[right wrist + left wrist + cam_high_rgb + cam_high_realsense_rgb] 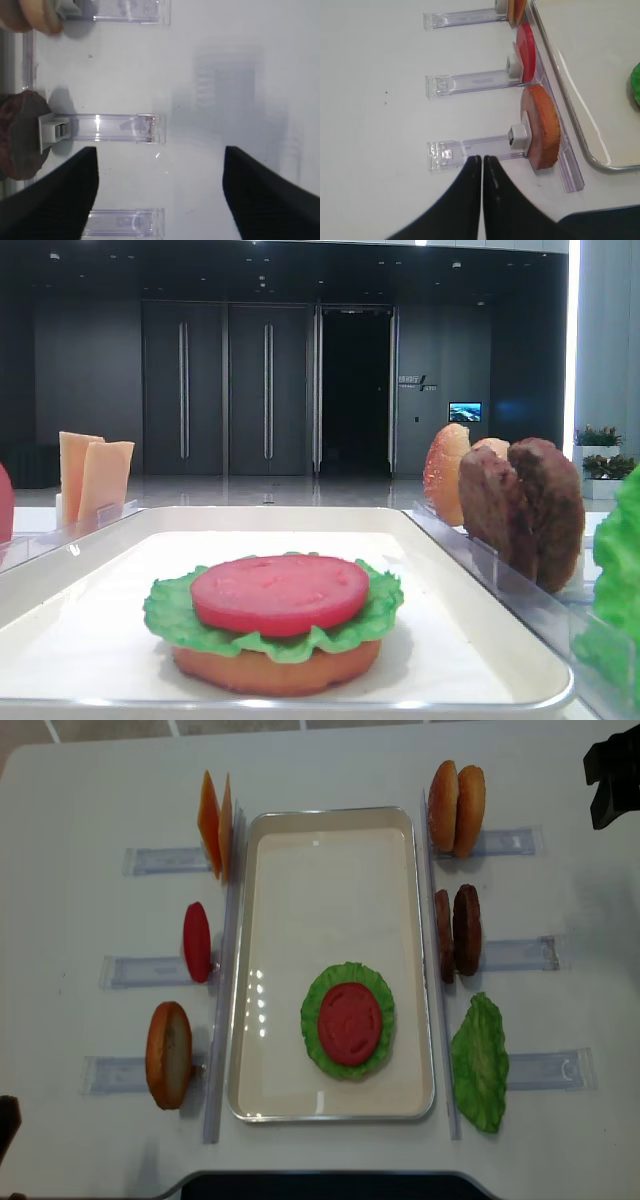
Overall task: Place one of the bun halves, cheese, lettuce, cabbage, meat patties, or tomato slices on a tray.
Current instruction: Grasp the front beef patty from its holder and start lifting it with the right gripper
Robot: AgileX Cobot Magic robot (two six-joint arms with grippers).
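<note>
Three layers stacked: a flat bun half (348,1065) lies on the tray (300,870), with lettuce (318,995) over it and a tomato slice (349,1023) on top, toward the near end.
Left claw: the left claw (481,165) is closed on nothing, tips pressed together, just short of the clear holder (470,150) that props a flat bun half (542,125) on edge.
Right claw: the right claw (160,165) hangs wide apart and empty over bare table (225,75), a meat patty (20,135) off at the side.
Spare stock: cheese (215,825), another tomato slice (196,942) and the bun on the left; two buns (457,795), meat patties (457,932) and a second lettuce leaf (480,1060) on the right.
Risk, left side: pinched tips could shove the holder or tip the upright bun over before they ever spread round it.
Risk, stack: the tomato looks smooth and sits on frilly leaf; a patty dropped off-centre may, I'd guess, slide it askew.
Risk, right side: the two patties lean together, so a careless grab could take both.
</note>
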